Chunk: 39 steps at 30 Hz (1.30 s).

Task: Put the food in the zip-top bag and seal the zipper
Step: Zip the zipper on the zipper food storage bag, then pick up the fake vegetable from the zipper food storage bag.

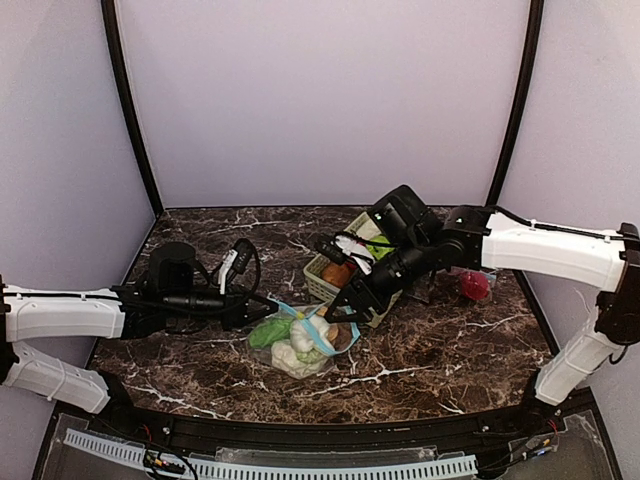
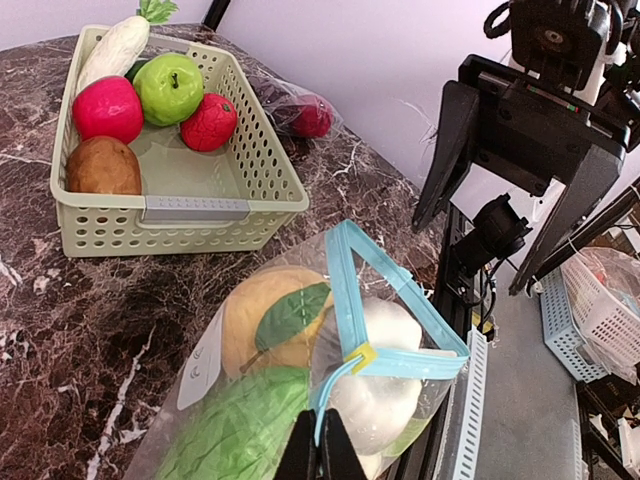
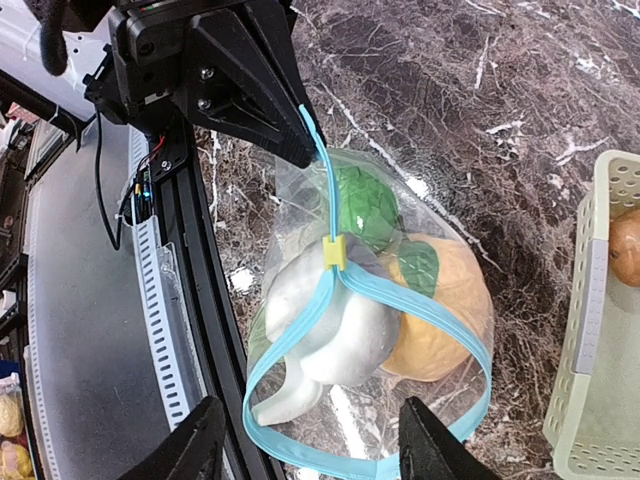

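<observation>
A clear zip-top bag (image 1: 300, 340) with a blue zipper lies at the table's middle front. It holds an orange fruit (image 2: 262, 320), a green leafy vegetable (image 2: 235, 435) and white cauliflower (image 2: 385, 395). The bag mouth gapes open beyond the yellow slider (image 3: 334, 252). My left gripper (image 2: 322, 445) is shut on the zipper strip at the bag's closed end. My right gripper (image 3: 310, 455) is open and empty, hovering over the bag's open mouth; it also shows in the top view (image 1: 345, 310). More food sits in the pale green basket (image 2: 180, 205): red apple (image 2: 105, 108), green apple (image 2: 168, 88).
The basket (image 1: 345, 268) stands just behind the bag, under the right arm, also holding a brown potato (image 2: 103, 167), a red fruit (image 2: 208, 122) and a white radish (image 2: 115, 50). A red item in clear wrap (image 1: 475, 285) lies at the right. The table's front rail (image 3: 190, 300) is close.
</observation>
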Tool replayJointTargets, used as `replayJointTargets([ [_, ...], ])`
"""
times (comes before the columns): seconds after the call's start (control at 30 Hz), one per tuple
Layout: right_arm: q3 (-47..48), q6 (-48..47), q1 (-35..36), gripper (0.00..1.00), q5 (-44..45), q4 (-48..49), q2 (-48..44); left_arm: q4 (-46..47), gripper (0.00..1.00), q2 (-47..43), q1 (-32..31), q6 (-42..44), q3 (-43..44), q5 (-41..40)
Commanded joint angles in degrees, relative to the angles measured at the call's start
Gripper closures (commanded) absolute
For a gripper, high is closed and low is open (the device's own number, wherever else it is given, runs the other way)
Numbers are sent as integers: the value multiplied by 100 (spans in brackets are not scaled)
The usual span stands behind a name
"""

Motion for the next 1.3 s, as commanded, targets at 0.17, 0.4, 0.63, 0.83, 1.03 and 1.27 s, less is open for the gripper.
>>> replayJointTargets([
  [0.17,-217,993,102,52,322,174,116,214,99,-106,-2,-67,-152,-14],
  [0.4,-116,1316,223,56,280,414,670,83,99,-102,-8,-48,-133,-2],
  [0.63,244,1349,303,83,396,287,1202,-275,86,-311,-12,73,-115,-11],
  [0.83,404,1264,305,93,516,109,1341,-1353,31,-555,-13,736,347,-318],
  [1.03,556,1124,304,96,468,-4,1399,-1747,20,-341,-83,1136,661,-314],
  [1.27,595,1045,293,96,396,-35,1410,-1586,29,174,-109,1243,897,-248],
])
